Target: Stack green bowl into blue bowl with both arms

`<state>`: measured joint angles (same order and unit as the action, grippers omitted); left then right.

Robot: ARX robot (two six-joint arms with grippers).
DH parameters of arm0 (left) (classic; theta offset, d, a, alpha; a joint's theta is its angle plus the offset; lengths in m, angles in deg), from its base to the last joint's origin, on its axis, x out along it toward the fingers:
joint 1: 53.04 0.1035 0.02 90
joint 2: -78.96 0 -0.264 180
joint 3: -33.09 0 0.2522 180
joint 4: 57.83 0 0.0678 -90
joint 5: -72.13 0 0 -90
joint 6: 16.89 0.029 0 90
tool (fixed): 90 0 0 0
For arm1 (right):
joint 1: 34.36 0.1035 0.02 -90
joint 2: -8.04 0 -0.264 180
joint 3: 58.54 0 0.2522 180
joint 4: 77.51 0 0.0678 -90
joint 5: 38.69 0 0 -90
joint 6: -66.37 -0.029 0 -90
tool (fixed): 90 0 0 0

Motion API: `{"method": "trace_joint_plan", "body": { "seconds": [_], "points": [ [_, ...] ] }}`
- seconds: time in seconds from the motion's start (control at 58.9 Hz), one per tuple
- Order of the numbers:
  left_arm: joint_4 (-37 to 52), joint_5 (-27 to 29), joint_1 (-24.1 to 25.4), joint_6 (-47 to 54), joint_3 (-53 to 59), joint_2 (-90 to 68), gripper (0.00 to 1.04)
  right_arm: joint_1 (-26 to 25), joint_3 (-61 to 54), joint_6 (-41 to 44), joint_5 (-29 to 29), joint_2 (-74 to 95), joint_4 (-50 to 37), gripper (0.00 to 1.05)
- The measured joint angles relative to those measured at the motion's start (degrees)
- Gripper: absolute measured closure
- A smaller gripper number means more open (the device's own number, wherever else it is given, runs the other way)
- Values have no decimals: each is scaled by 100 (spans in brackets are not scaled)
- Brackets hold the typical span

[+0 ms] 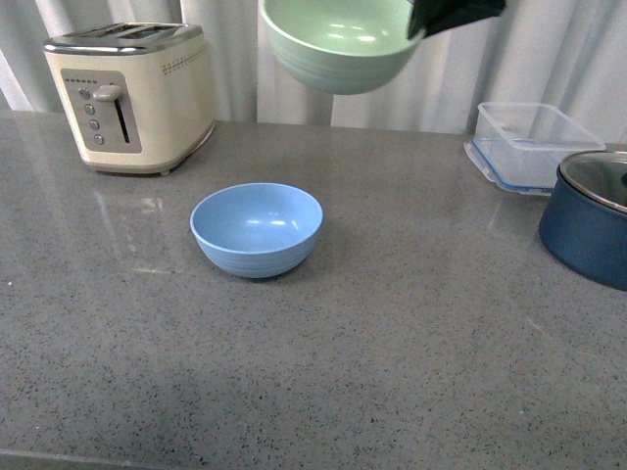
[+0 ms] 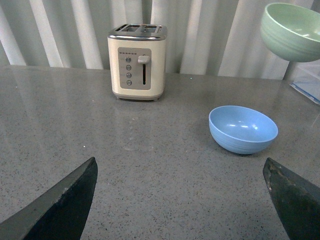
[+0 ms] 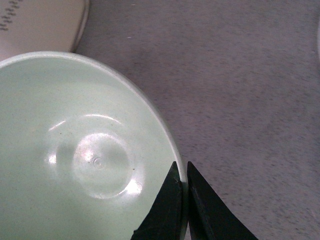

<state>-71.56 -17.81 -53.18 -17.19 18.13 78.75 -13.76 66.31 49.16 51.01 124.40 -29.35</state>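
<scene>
We see the green bowl (image 1: 338, 49), pale mint and empty, held high and slightly tipped, its rim pinched in our right hand (image 3: 181, 170). The light blue bowl (image 1: 257, 229) sits upright and empty on the surface (image 1: 421, 343), lower down and slightly left. Our left hand (image 2: 180, 162) is spread wide, holding nothing.

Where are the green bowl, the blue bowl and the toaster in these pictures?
green bowl (image 1: 338, 70): front view, on its ridged outer wall.
blue bowl (image 1: 257, 227): front view, on its inside, near the bottom.
toaster (image 1: 162, 98): front view, on its cream side wall.
</scene>
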Motion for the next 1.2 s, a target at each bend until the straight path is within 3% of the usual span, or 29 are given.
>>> {"method": "trace_joint_plan", "body": {
  "seconds": [0.288, 1.12, 1.205],
  "points": [
    [0, 0, 0, 0, 0, 0, 7, 669, 271, 105, -98, 636, 101, 104],
    [0, 0, 0, 0, 0, 0, 7, 837, -562, 542, 415, 1036, -234, 104],
    [0, 0, 0, 0, 0, 0, 7, 835, -560, 542, 431, 1040, -247, 93]
  ]
}}
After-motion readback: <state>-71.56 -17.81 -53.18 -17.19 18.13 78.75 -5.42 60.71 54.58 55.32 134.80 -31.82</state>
